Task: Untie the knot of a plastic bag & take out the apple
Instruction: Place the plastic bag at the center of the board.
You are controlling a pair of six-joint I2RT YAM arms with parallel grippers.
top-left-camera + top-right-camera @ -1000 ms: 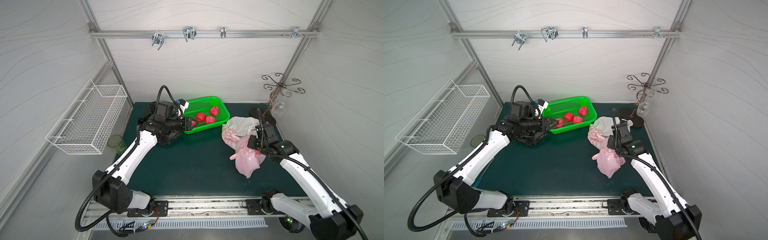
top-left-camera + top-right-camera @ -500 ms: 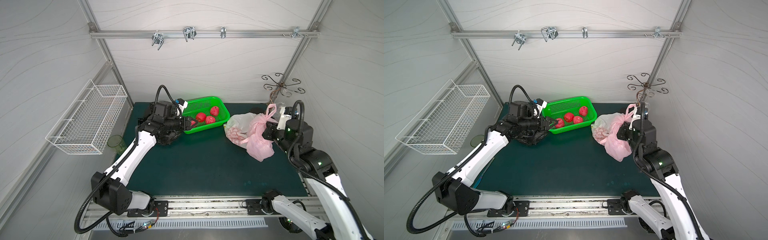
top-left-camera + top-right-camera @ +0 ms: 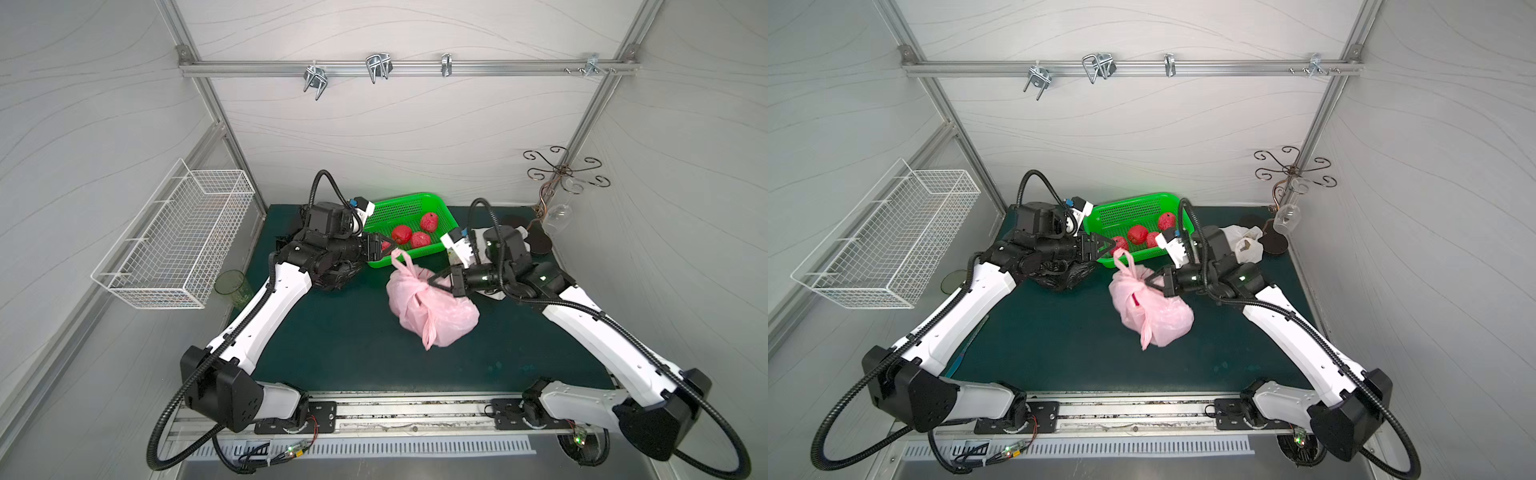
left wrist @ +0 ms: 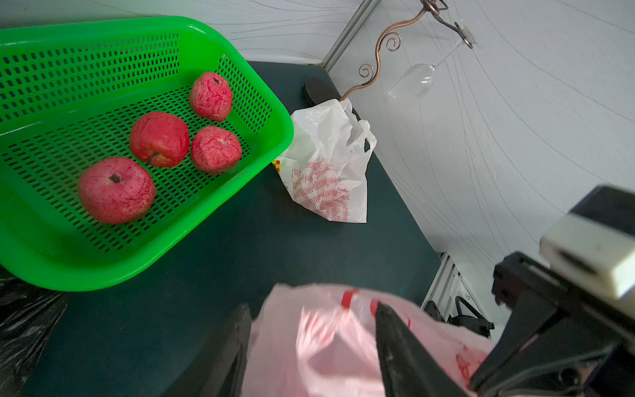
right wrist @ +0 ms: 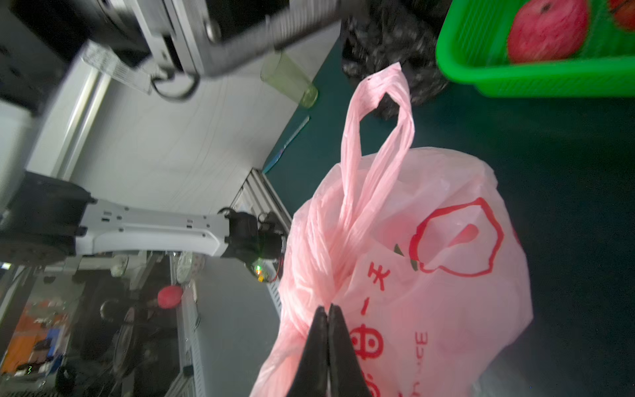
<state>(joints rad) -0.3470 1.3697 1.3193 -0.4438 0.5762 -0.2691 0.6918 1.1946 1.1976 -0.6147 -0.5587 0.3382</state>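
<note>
Pink thin-film plastic bag [image 3: 432, 309] hangs mid-table above the dark green mat [image 3: 332, 340], near the green perforated plastic basket [image 3: 415, 198]. Its knotted neck [image 5: 324, 271] is pinched by the right gripper [image 5: 328, 309], whose jaws are fully closed on the film. One handle loop [image 3: 401, 259] stands upright. The left gripper [image 3: 384, 247] hovers just beside that loop, jaws apart and empty. Best next: slip those jaws over the loop close to the neck, clamp, then draw sideways against the right anchor — gently, since pulling upward would likely tighten the tie or tear the film.
</note>
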